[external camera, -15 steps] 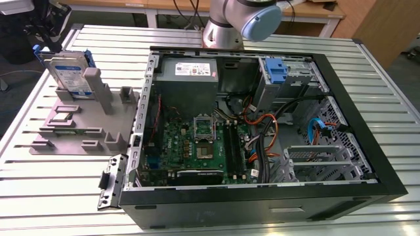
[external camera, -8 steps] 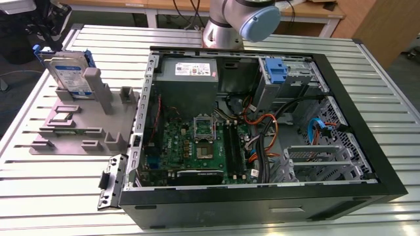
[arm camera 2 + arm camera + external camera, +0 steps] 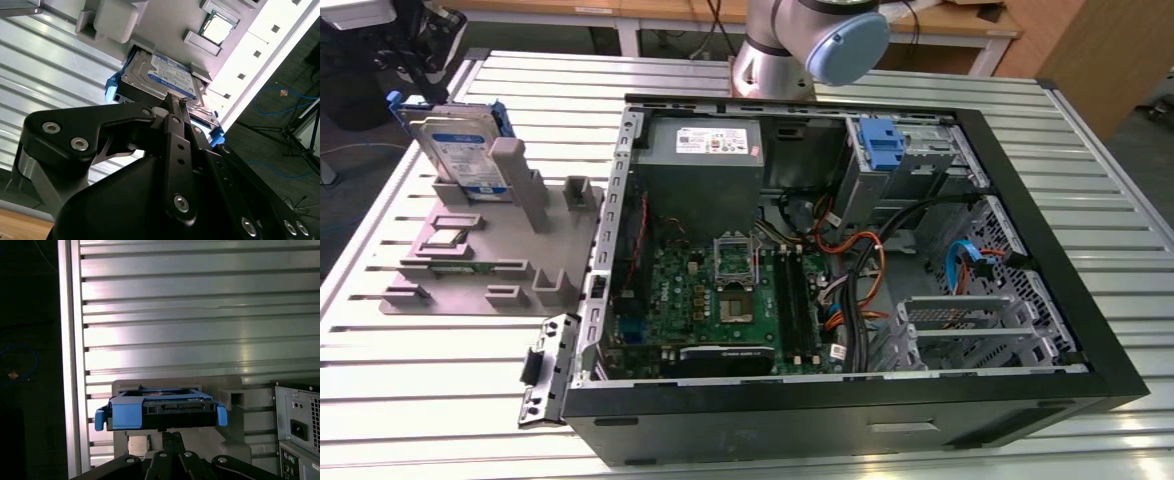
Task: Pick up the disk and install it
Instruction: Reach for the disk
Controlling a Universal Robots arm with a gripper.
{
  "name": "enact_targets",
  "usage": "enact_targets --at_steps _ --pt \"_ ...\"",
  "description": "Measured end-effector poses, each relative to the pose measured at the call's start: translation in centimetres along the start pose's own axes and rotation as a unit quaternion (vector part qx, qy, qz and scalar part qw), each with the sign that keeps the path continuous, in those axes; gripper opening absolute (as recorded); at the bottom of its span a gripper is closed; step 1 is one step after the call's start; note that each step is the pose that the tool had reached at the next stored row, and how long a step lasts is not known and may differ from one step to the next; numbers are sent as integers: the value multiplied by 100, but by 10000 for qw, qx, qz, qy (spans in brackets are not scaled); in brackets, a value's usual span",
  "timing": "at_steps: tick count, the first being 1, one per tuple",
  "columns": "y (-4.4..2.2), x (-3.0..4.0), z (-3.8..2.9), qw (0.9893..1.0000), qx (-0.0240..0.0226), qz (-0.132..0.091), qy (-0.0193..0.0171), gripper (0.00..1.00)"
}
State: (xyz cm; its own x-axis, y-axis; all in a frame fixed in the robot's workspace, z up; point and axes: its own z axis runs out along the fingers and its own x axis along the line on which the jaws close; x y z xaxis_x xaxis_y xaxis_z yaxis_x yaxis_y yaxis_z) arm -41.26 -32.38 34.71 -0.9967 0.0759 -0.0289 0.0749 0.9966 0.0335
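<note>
Your black gripper (image 3: 178,101) hangs narrow and empty near the silver, blue-railed rectangular disk (image 3: 159,79), which I judge stiff, weighty and shock-sensitive, so pinch its flat faces, not the rails.

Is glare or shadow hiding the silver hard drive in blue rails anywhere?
No. First wrist view: bright glare bands on the ribbed metal table, silver hard drive in blue rails evenly lit. Second wrist view: its label free of glare, washed-out white beside it. Exterior view: drive evenly lit.
</note>
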Motion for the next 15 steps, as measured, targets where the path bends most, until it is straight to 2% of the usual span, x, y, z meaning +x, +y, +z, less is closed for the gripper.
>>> enact_targets --at_steps 4,8,12,13,15 --pt "3 0 5 10000 0 0 0 11" --pt "59 5 9 10000 0 0 0 11" --pt "65 5 12 10000 4 -1 -1 11" --pt "67 5 14 10000 17 0 -2 11" --pt "66 5 18 10000 83 3 -6 11"
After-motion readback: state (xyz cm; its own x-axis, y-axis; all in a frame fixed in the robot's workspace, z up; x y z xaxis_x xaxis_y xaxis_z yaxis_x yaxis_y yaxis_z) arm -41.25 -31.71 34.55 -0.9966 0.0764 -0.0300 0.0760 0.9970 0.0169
